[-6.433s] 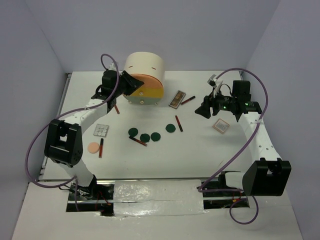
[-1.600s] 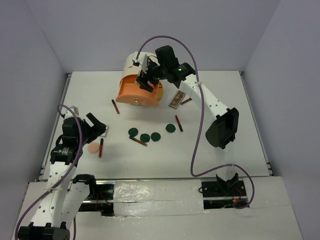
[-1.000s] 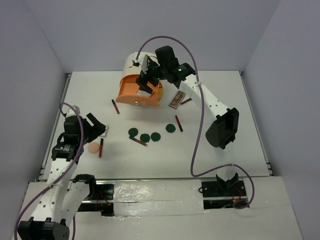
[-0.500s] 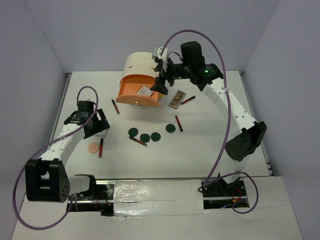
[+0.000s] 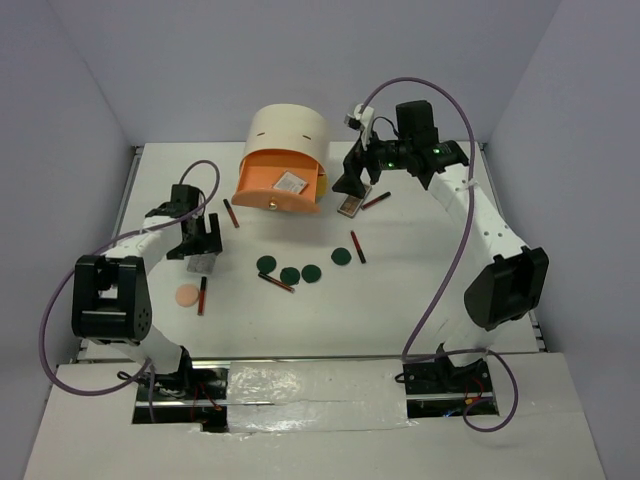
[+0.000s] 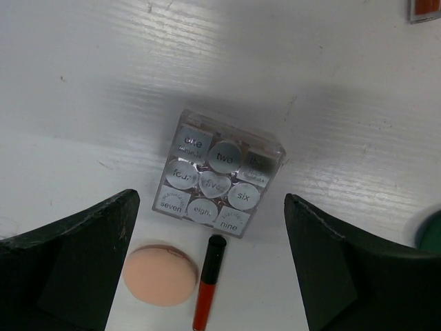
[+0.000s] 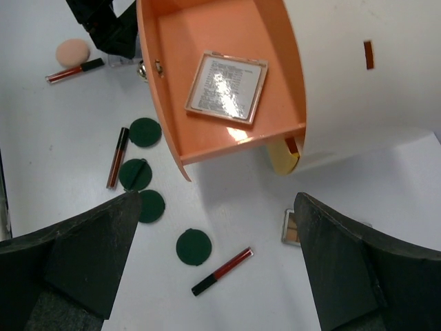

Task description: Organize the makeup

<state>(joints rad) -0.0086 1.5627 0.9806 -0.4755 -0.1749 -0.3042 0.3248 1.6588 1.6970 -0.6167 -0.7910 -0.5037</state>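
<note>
Makeup items lie spread over the matte white counter (image 5: 330, 320); clock directions refer to the overhead view. Four flat dark green round discs (image 5: 290, 274) sit in a loose row near the centre, with a thin dark-red stick (image 5: 357, 246) just beside the row's 3 o'clock end. A clear plastic square palette of nine round and square silver pans (image 6: 217, 181) lies at 9 o'clock. Overhead it is partly covered by the left gripper (image 6: 210, 201), whose jaws stand wide apart above it, touching nothing. The lettering on the pans is only partly legible.

At this palette's 6 o'clock lie a soft peach round puff (image 6: 160, 273) and a second glossy red stick with a black cap (image 6: 209, 289), its lower end cut off in the wrist view.

A pinkish square compact with a reflective lid (image 7: 227, 87) lies flat in the pulled-out orange drawer (image 7: 179, 41) of the cream drum-shaped cabinet (image 5: 288, 128) at 12 o'clock. The right gripper (image 7: 217, 200) hangs at 1 o'clock, jaws wide apart and empty. A brown rectangular palette (image 7: 292, 227) below it is largely hidden by one finger.
</note>
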